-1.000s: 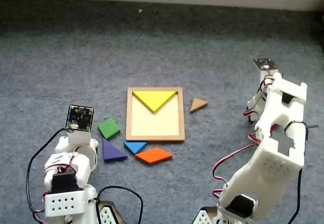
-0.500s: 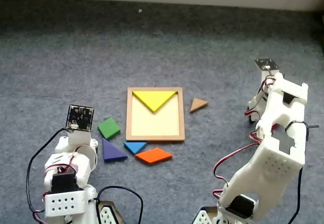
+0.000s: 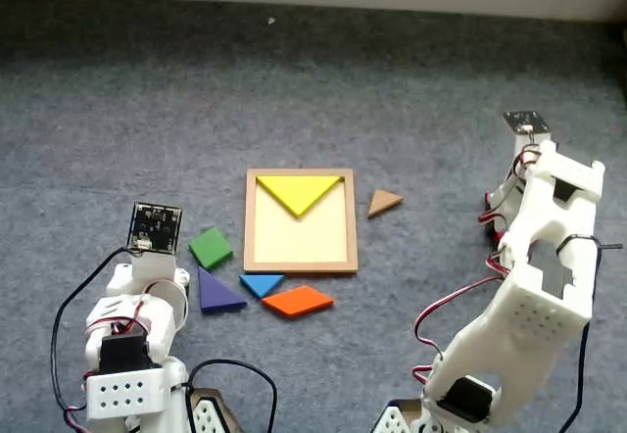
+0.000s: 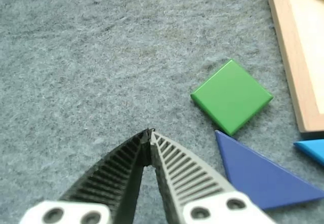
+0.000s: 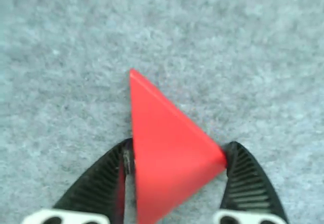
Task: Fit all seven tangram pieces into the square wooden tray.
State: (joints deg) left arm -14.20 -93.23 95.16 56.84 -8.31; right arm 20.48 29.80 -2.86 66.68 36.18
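The square wooden tray [image 3: 251, 222] lies mid-table with a yellow triangle [image 3: 297, 193] in its far half. To its right lies a small brown triangle [image 3: 382, 202]. Left of and in front of it lie a green square [image 3: 211, 248], a purple triangle [image 3: 217, 291], a blue triangle [image 3: 262, 283] and an orange parallelogram [image 3: 297, 302]. My left gripper [image 4: 150, 133] is shut and empty, just short of the green square [image 4: 232, 96]. My right gripper [image 5: 177, 150] sits far right of the tray, its fingers against both sides of a red triangle [image 5: 167, 158].
Grey carpet covers the table. The right arm [image 3: 534, 257] stands tall along the right side, over its own gripper. The left arm's base [image 3: 127, 355] is at the front left. Open carpet lies behind the tray.
The right arm has shifted slightly to the right, away from the tray. The left arm and the loose pieces have not moved.
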